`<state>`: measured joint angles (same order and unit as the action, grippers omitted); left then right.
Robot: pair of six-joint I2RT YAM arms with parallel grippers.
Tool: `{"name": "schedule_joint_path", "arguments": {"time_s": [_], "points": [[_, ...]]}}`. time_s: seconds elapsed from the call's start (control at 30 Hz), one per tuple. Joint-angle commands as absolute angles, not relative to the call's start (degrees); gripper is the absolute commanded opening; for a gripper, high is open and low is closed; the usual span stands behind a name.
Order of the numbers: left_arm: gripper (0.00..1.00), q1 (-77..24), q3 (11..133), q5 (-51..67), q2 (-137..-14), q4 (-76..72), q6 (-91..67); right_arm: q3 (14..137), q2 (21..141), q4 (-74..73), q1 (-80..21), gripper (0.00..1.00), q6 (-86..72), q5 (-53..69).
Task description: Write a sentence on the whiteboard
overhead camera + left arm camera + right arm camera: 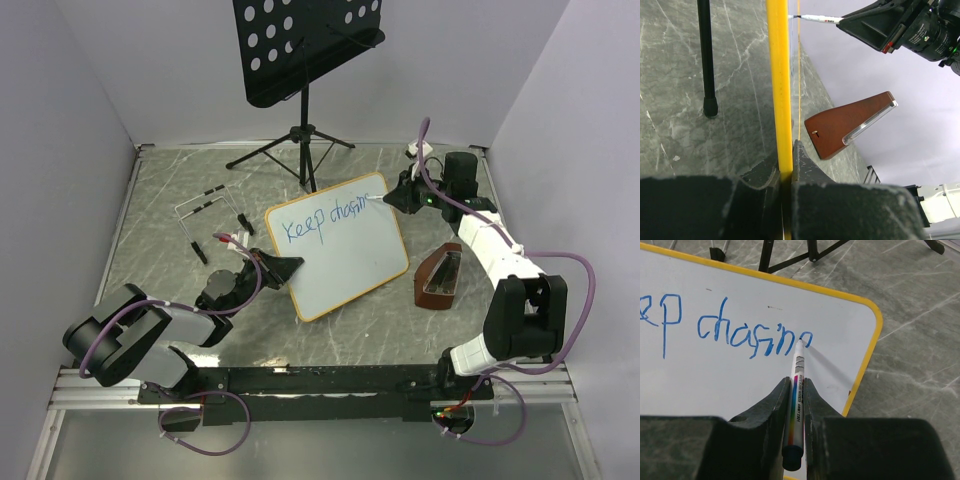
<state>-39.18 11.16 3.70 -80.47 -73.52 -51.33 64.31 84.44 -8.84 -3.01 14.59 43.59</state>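
The whiteboard [345, 255] with an orange-yellow frame is held up tilted above the middle of the table. Blue lettering [325, 222] on it reads "Keep chasin" with a started letter; in the right wrist view the lettering [735, 332] ends at the pen tip. My right gripper [398, 197] is shut on a white marker [796, 405], its tip touching the board [715, 385] near the top right corner. My left gripper [283, 268] is shut on the board's left frame edge [780, 100], seen edge-on in the left wrist view.
A black perforated music stand [300, 45] on a tripod stands at the back. A brown wooden metronome [440, 277] lies right of the board, also in the left wrist view [845, 125]. Small black clips and a wire piece [205, 205] lie at left.
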Motion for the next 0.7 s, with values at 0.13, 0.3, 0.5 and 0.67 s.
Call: {"name": "schedule_joint_path", "arguments": {"time_s": [0.13, 0.3, 0.5, 0.67], "points": [[0.01, -39.5, 11.3, 5.7, -80.2, -75.7, -46.4, 62.2, 81.7, -10.8, -3.0, 0.00, 17.9, 44.0], [0.01, -39.4, 11.4, 5.7, -79.8, -75.1, -46.2, 62.3, 81.7, -10.5, -2.8, 0.00, 17.8, 43.6], [0.01, -39.4, 11.3, 5.9, -80.2, -75.6, -46.3, 63.6, 82.3, -9.9, -2.4, 0.00, 16.9, 42.5], [0.01, -39.4, 11.0, 5.7, -79.9, -75.3, -46.2, 64.5, 82.8, -9.2, -2.4, 0.00, 16.2, 41.8]]}}
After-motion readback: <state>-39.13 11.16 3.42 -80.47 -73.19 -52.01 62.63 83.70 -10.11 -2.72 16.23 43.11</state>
